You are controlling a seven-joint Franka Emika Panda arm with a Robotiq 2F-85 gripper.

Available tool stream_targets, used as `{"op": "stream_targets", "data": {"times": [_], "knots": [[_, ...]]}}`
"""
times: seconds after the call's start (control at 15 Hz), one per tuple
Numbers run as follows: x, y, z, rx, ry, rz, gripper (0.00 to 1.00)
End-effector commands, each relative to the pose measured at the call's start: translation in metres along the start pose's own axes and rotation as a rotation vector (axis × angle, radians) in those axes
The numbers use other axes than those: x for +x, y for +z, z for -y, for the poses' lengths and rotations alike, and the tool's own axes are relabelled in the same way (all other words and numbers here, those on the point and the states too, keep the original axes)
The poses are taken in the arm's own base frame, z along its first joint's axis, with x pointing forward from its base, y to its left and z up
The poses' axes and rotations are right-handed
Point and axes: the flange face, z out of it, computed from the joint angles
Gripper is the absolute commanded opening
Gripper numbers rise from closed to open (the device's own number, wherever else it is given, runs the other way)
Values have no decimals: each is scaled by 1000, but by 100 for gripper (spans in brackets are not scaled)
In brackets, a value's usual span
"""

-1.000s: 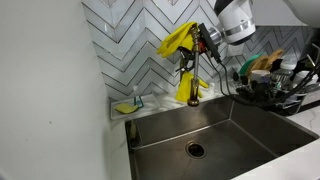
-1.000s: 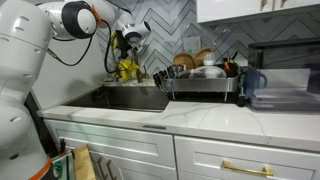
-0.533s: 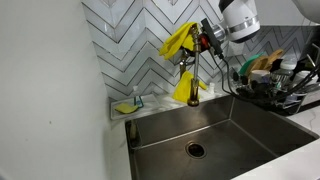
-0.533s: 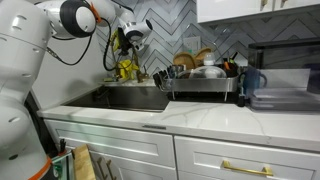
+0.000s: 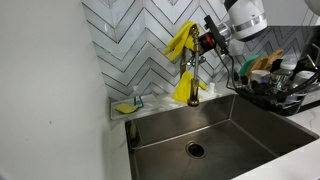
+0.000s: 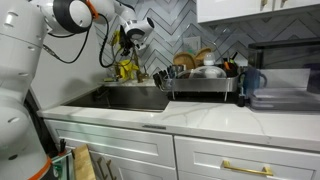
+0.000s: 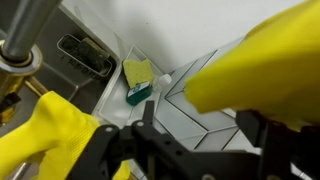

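- The gripper point(image 7: 200, 135) has its two dark fingers well apart at the bottom of the wrist view, with only wall tiles showing between them.
- An upper glove point(image 7: 258, 62), yellow, fills the upper right of that view. It overlaps the finger on the frame's right, and I cannot tell whether it is caught there.
- In an exterior view the gripper point(image 5: 205, 42) sits just to the right of the upper glove point(image 5: 180, 42), which hangs over the top of the faucet point(image 5: 191, 68).
- A lower glove point(image 5: 186, 90) drapes over the faucet above the sink point(image 5: 230, 125).
- Only the wrist view shows the gap between the fingers. It also shows the sponge point(image 7: 137, 72) on the ledge from above and the lower glove point(image 7: 50, 140) at lower left.
- Only the exterior views show the arm, the dish rack point(image 6: 200, 80) to the right of the sink, and the cabinets point(image 6: 200, 150) below.
- From the far side the gripper point(image 6: 128, 38) hides most of the upper glove.
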Motion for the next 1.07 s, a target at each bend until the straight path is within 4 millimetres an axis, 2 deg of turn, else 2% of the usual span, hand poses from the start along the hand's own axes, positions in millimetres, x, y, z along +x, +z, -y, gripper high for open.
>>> {"op": "stream_targets", "data": {"times": [0.0, 0.53, 0.6, 1.0], "knots": [[-18, -12, -8, -40, 90, -32, 100], [-41, -33, -20, -83, 225, -54, 100], [-29, -28, -7, -57, 180, -56, 100], [-30, -30, -6, -55, 181, -57, 100]]}}
